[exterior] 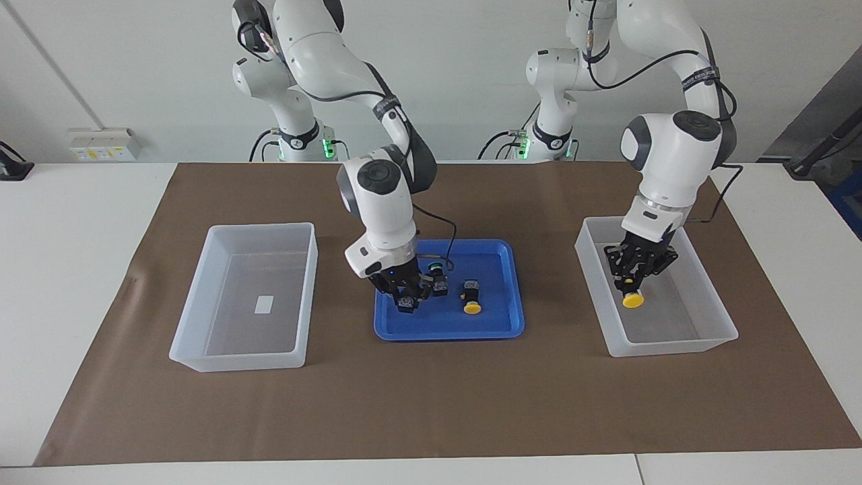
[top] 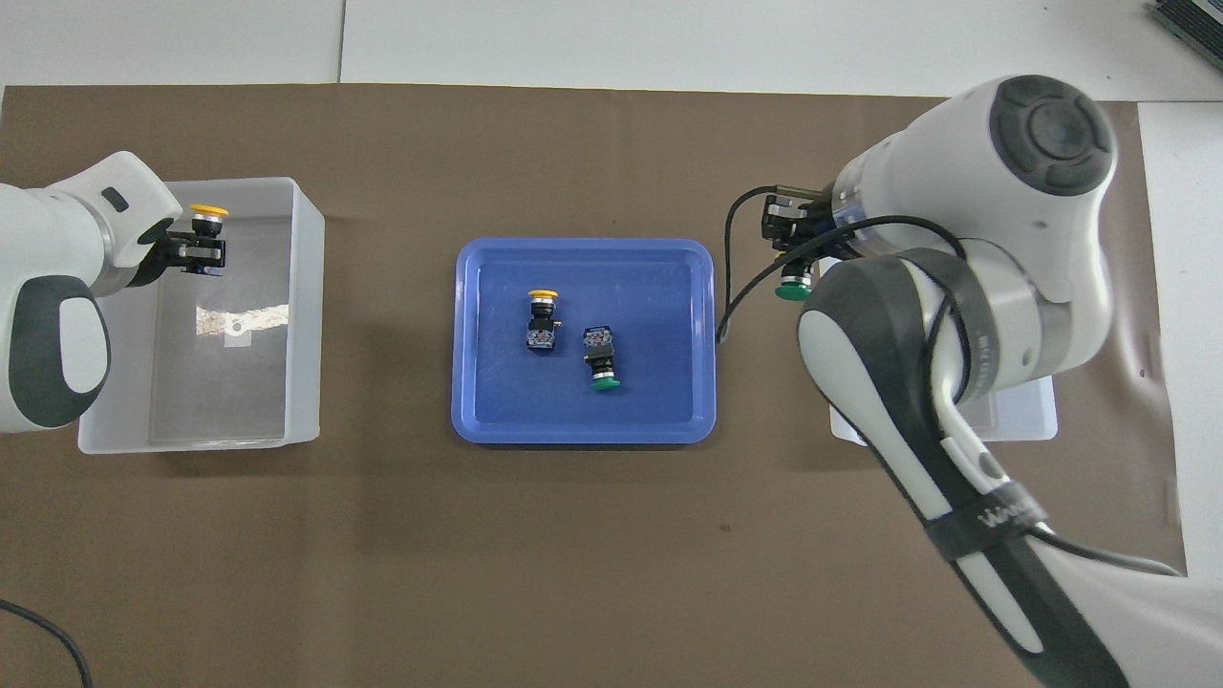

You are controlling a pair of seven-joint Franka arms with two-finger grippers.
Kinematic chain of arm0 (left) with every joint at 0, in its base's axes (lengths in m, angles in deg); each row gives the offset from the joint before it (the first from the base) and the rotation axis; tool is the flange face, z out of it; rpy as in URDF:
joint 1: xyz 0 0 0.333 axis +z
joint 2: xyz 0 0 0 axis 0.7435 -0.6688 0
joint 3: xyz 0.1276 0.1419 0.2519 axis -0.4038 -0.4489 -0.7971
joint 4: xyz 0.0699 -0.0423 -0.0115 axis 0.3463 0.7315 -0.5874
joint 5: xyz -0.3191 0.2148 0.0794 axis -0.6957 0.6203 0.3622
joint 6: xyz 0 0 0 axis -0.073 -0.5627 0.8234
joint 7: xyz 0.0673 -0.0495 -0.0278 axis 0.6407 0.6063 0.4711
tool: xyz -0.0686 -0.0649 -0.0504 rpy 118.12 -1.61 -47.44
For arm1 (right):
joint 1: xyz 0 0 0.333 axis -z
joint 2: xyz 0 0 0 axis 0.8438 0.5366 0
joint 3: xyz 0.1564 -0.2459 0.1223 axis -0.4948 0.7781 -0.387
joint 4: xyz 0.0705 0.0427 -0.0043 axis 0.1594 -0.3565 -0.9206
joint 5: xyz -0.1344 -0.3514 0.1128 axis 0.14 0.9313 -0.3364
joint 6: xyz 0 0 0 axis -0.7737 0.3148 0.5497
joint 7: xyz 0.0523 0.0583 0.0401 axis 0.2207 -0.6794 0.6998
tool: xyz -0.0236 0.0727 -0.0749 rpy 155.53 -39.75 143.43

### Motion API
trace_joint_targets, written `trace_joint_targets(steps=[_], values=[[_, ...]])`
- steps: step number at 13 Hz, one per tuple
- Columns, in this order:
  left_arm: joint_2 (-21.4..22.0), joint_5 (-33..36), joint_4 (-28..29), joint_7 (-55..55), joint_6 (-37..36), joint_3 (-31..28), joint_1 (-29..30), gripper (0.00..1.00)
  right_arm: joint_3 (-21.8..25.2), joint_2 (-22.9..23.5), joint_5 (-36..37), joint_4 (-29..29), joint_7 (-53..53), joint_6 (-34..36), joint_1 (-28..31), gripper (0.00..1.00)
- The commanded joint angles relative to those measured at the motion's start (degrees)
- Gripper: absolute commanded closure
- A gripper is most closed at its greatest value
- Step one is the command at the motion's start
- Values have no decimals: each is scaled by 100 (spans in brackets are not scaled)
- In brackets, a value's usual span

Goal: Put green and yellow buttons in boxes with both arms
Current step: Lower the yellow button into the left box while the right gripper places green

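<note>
A yellow-capped black button (exterior: 632,300), clamped in the left claw (exterior: 632,286), was hung in a translucent white plastic box (exterior: 673,347) for release, while a green-capped black button (top: 791,289), pinched in the right claw (exterior: 407,300), was due carrying boxward.

Four buttons show: two yellow, two green. One yellow button (exterior: 632,299) sits in the left gripper (exterior: 638,273), one green button (top: 792,285) in the right gripper (top: 801,250); a second yellow button (top: 542,315) and second green button (top: 601,359) lie beside that right gripper on the single blue tray (top: 478,382). Two boxes stand on the table: one box (exterior: 663,347) under the left gripper, another box (exterior: 242,296) apart from both grippers.
</note>
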Motion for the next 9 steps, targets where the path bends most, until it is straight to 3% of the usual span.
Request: trace_joint_targets(steps=[1,5,9], values=[[-551,-33,-521,-6,29,59,199,100,-91,-104,1,-596,905,-353,421,100],[-1035,-59,-908,11,108,59,208,100,-91,-8,1,-1669,1601,-1969,703,100],[-1264,-305,-926,187,389,59,208,100,-91,572,1,-1767,1698,-2990,774,100]])
